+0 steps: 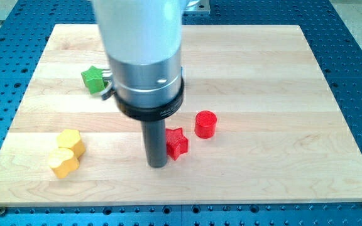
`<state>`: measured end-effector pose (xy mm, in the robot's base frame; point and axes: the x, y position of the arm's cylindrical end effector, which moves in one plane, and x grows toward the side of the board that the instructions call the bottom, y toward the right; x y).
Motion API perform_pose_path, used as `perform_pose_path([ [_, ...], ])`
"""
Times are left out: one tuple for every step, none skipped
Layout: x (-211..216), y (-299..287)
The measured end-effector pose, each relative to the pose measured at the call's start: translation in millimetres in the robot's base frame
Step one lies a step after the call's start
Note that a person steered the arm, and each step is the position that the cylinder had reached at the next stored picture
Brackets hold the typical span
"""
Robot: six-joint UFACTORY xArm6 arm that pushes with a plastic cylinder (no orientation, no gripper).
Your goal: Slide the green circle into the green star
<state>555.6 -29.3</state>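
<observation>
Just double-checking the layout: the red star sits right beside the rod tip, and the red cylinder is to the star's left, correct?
Not quite. In the camera view the red star does sit right beside my tip, but the red cylinder is on the star's right, slightly toward the view's top, not its left.

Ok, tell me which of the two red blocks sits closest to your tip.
The red star. It sits right beside my tip, on the view's right of it, while the red cylinder lies farther off toward the view's right.
</observation>
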Motion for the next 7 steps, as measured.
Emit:
perform_pose_path([
  [-8,32],
  [-25,64],
  [-17,84],
  [-54,141],
  [-119,167],
  [-131,140],
  [-168,128],
])
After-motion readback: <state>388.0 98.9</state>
